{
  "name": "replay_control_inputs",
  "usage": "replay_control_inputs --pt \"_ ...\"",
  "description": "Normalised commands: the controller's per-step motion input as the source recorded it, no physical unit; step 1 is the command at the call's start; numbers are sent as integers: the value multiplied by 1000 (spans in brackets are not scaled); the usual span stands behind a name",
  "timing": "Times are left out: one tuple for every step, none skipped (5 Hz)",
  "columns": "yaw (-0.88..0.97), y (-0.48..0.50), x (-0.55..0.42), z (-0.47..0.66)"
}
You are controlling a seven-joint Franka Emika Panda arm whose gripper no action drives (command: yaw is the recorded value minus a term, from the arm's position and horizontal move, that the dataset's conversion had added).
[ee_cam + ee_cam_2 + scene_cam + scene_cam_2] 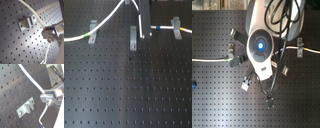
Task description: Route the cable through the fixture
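1. In the first exterior view the cable (111, 21) ran from the left edge, past a green band, up in an arc to the claw (144, 35) in the upper middle of the frame, then on toward the right edge with blue and yellow bands.
2. The fixture (133, 38), a straight upright grey strip, stood just left of the claw on the black perforated desk (124, 90); the cable passed above and behind it, not through its slot.
3. A slanted clip (92, 31) stood at upper left, and another clip (176, 25) at upper right.
4. The second exterior view, from overhead, hid the fixture under the robot arm (259, 45), showing only cable ends left and right.
5. Both wrist views showed the claw closed on the cable, pinching it at a red mark, with the fixture (27, 23) close beside.
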Motion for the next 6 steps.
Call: replay_control_inputs --pt "0 2 -113 179" --pt "0 125 -184 239" --pt "0 0 0 17" --pt "217 157 -222 346" --pt "303 165 -189 314" --pt "263 190 -132 178"
